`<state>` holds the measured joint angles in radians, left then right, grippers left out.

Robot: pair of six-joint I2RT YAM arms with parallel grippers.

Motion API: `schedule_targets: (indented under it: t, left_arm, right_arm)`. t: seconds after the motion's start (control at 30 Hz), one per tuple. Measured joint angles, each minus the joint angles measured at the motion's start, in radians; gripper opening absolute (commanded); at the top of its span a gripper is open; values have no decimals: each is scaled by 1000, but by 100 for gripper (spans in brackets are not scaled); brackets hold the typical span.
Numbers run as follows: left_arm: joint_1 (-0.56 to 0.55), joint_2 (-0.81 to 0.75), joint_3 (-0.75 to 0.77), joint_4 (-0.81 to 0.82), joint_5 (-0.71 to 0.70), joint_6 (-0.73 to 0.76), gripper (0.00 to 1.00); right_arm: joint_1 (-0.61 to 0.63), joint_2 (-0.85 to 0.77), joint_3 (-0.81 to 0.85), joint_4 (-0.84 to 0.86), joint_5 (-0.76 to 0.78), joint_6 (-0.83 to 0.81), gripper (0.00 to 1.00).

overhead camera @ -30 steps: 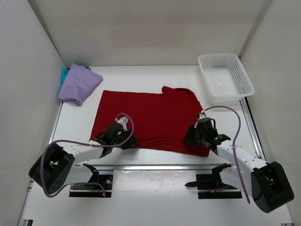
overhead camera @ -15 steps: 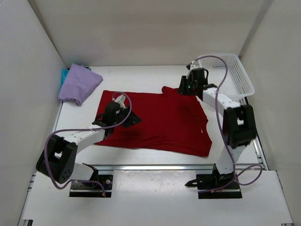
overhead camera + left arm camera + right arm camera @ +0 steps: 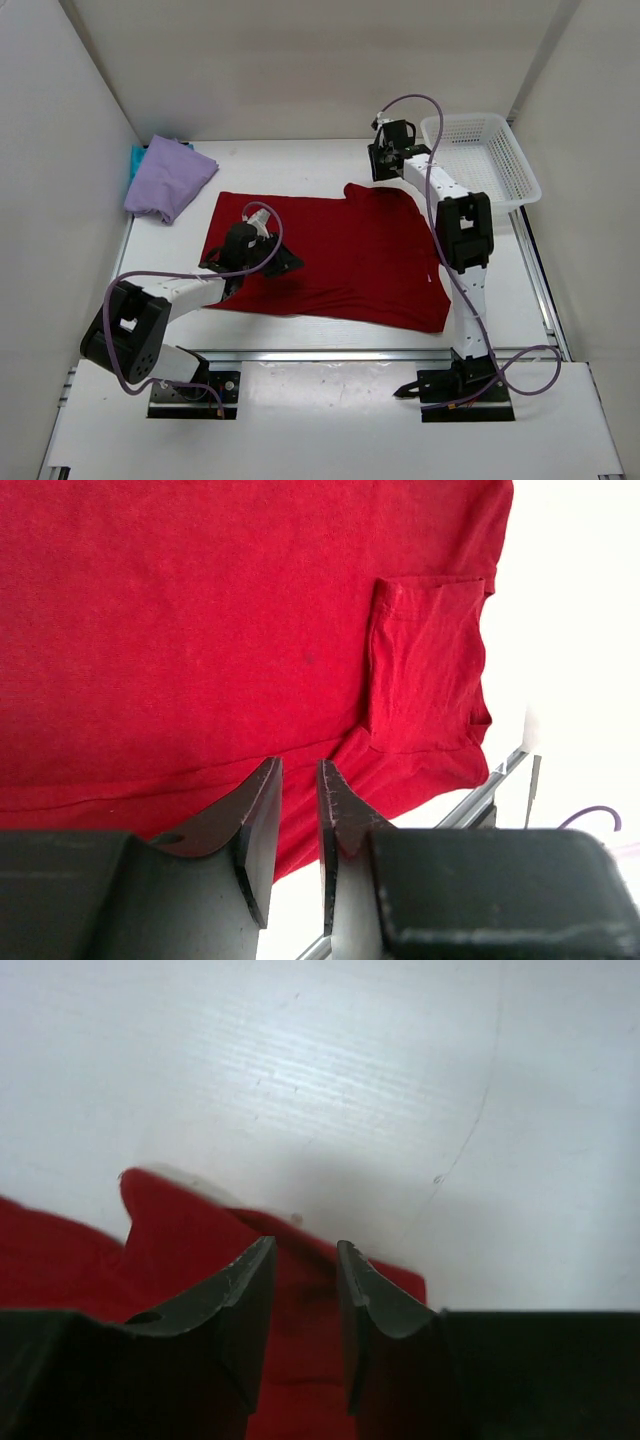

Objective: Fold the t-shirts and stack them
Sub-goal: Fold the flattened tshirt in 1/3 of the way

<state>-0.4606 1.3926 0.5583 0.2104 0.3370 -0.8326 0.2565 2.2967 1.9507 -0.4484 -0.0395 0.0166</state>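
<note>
Progress looks about two-thirds: lavender shirt point(image 3: 168, 178) sits folded on the teal shirt point(image 3: 135, 158) at far left. The red shirt point(image 3: 330, 255) lies mostly spread in the middle (no folding yet, I'd say). Left gripper point(image 3: 298, 770) and right gripper point(image 3: 305, 1250) hover over it, jaws barely apart, holding nothing.

Three t-shirts on one white desk point(image 3: 300, 165): one red shirt point(image 3: 340, 250), one lavender shirt point(image 3: 168, 178) and one teal shirt point(image 3: 134, 158), the last showing only as a sliver. One white mesh basket point(image 3: 480, 160) completes the goods on show. Two robot arms are at work, one left arm point(image 3: 180, 295) and one right arm point(image 3: 455, 230). The left fingers point(image 3: 255, 820) number two and the right fingers point(image 3: 245, 1305) two, making four dark fingers in all. Two purple cables point(image 3: 412, 97) are counted, one to each arm, along with two black base plates point(image 3: 190, 392).
</note>
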Motion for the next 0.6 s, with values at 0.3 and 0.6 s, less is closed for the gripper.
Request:
schedule_targets:
  t: [0.3,0.6]
  left_arm:
    - [8,23,-15,24,20,-15,30]
    - [19,26,-29,42,23,-21,30]
  right_arm:
    - [18,135,188,-119,62,-74,29]
    - [25,141,175,-153,54,-99,30]
